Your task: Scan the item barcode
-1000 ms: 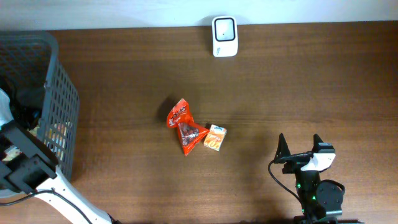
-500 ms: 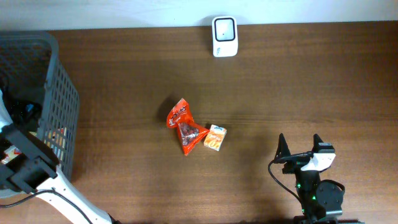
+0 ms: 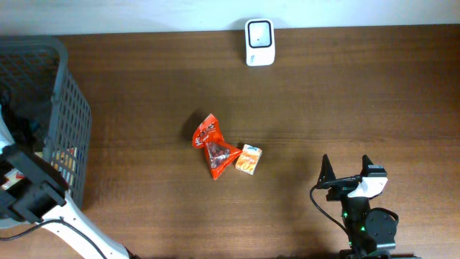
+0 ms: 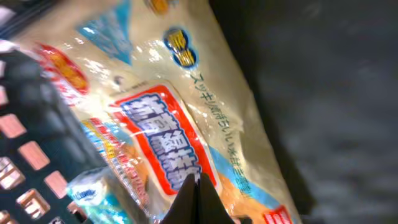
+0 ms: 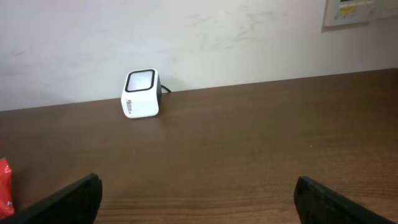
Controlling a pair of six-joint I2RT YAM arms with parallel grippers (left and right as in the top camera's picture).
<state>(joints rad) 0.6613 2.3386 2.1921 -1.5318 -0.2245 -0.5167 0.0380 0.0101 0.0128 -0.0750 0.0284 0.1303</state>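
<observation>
Since the earlier frames, the left gripper (image 4: 196,198) has gone from wide apart to fully together. It works at the left edge of the brown wooden table (image 3: 359,101), inside the grey plastic mesh basket (image 3: 72,115). Its tips press the glossy cream snack packet with red and blue print (image 4: 168,124); you cannot confirm that film is pinched. Treat the pick as just begun. The right gripper (image 3: 346,167) rests spread apart, empty. The white box-shaped barcode scanner (image 3: 259,32) stands well apart at the table's far edge.
</observation>
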